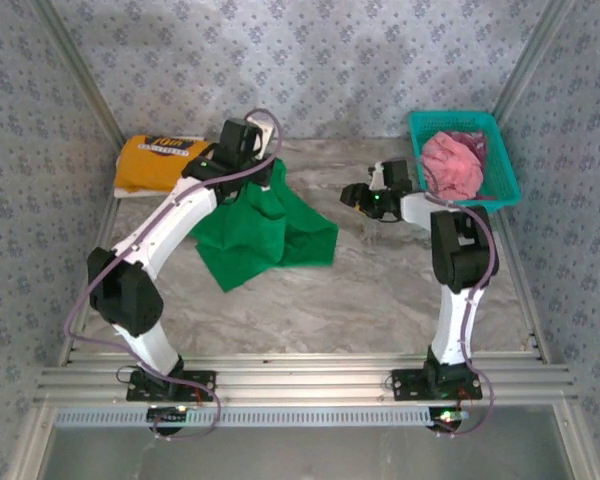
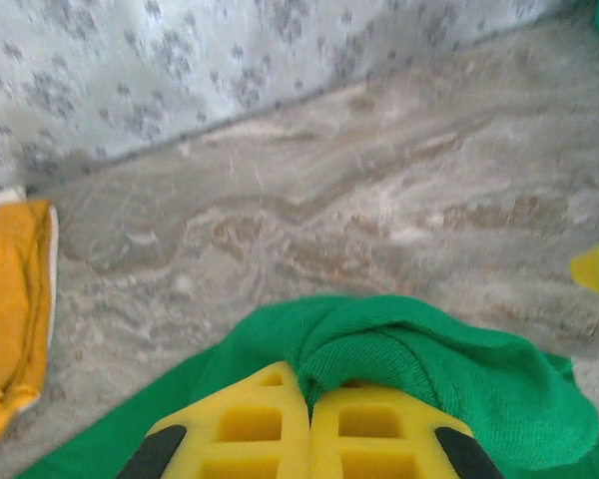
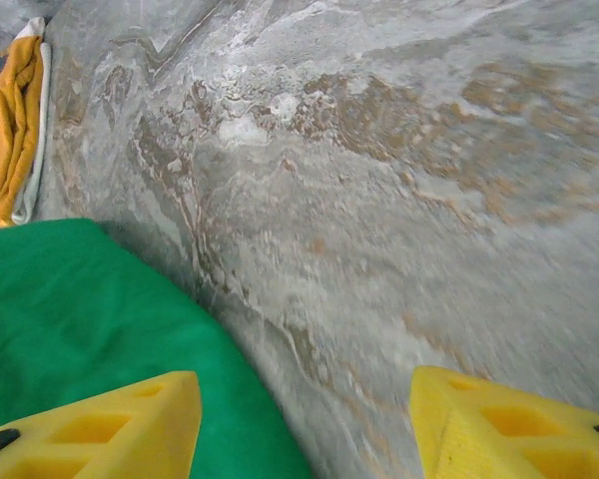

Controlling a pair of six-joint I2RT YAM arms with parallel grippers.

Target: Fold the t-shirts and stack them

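The green t-shirt lies crumpled at the table's middle. My left gripper hangs over its far edge, shut on a bunched fold of the green cloth; the yellow fingers press together with cloth pinched between them. To the right of the shirt my right gripper stands open just above the marble, nothing between its fingers; the green shirt lies under its left finger. The yellow-orange t-shirt sits folded at the far left. The pink t-shirt is heaped in the basket.
A teal plastic basket stands at the far right corner. Patterned walls close in the back and both sides. Bare marble table lies in front of the green shirt. The folded yellow-orange shirt lies left of my left gripper.
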